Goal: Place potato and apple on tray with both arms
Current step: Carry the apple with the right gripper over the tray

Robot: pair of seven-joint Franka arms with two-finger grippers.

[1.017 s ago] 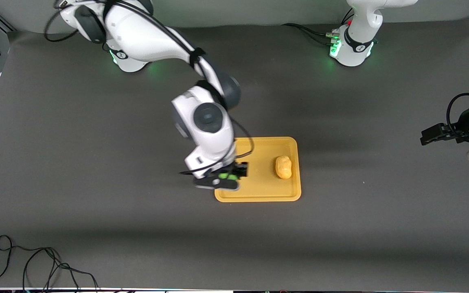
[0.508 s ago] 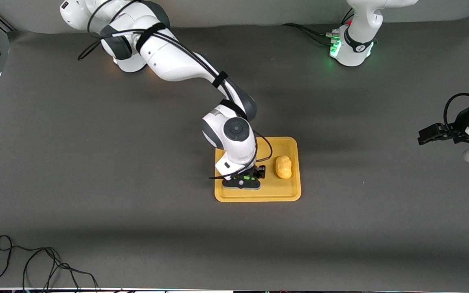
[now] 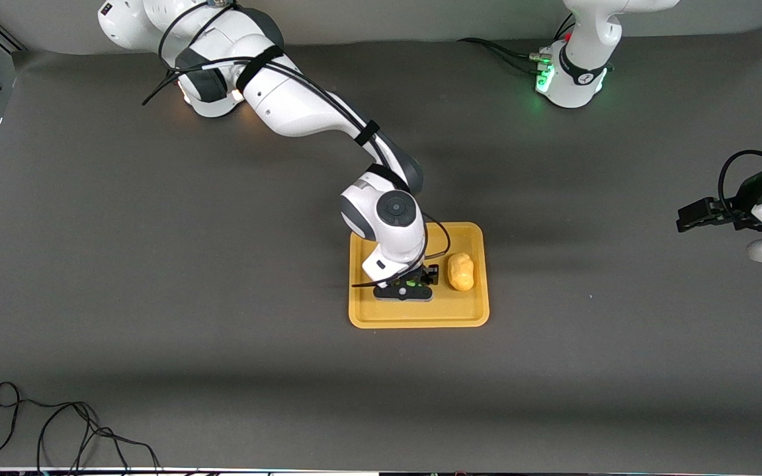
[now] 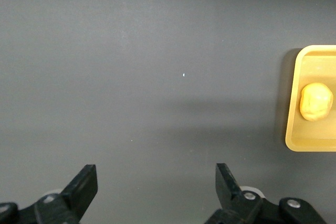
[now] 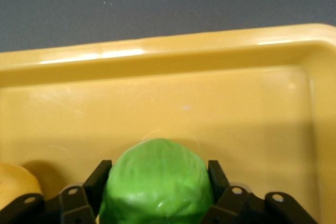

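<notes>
Right wrist view: gripper (image 5: 157, 203) pinched the apple (image 5: 156, 184) low over the tray (image 5: 173, 61) — beside the potato (image 3: 460, 272), which lay on the tray mid-bench. Left gripper (image 4: 156, 190) waited, fingers spread, over the bench's left-arm edge.

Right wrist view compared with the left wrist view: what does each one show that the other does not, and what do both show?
Only the right wrist view shows the green apple, gripped between the right gripper fingers low over the tray. Only the left wrist view shows the open, empty left gripper over bare table, away from the tray. Both show the tray and the potato lying in it.
</notes>
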